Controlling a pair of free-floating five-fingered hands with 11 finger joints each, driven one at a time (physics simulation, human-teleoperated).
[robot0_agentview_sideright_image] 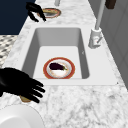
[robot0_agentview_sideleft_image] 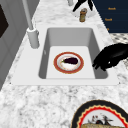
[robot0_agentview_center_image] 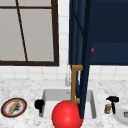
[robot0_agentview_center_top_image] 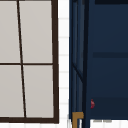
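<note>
At the left front edge of the sink (robot0_agentview_center_image: 93, 110) the left hand (robot0_agentview_center_image: 39, 104) hangs in the air, and from the left side view (robot0_agentview_sideleft_image: 110, 58) its fingers curl down over the rim with nothing in them; down on the sink floor sits a red-rimmed plate (robot0_agentview_sideleft_image: 68, 62) with a dark eggplant (robot0_agentview_sideleft_image: 70, 60) lying on it, and the left hand is near the plate but not touching it; over on the right counter the right hand (robot0_agentview_center_image: 113, 100) floats just above a small brown jar (robot0_agentview_center_image: 108, 108), with its fingers spread out and loose as the right side view (robot0_agentview_sideright_image: 21, 83) shows; I cannot tell if it touches the jar; a white plate (robot0_agentview_center_image: 121, 115) lies just beside the jar; on the left counter rests another plate (robot0_agentview_center_image: 14, 107) with a long bread roll (robot0_agentview_center_image: 13, 107) on it; a tall tap (robot0_agentview_sideleft_image: 31, 30) stands behind the sink; a dark blue cabinet door (robot0_agentview_center_image: 80, 50) with a brown handle (robot0_agentview_center_image: 74, 83) stands open over the sink, and a big red ball (robot0_agentview_center_image: 67, 115) shows at its lower end; a window (robot0_agentview_center_image: 27, 32) is on the wall at the left
</note>
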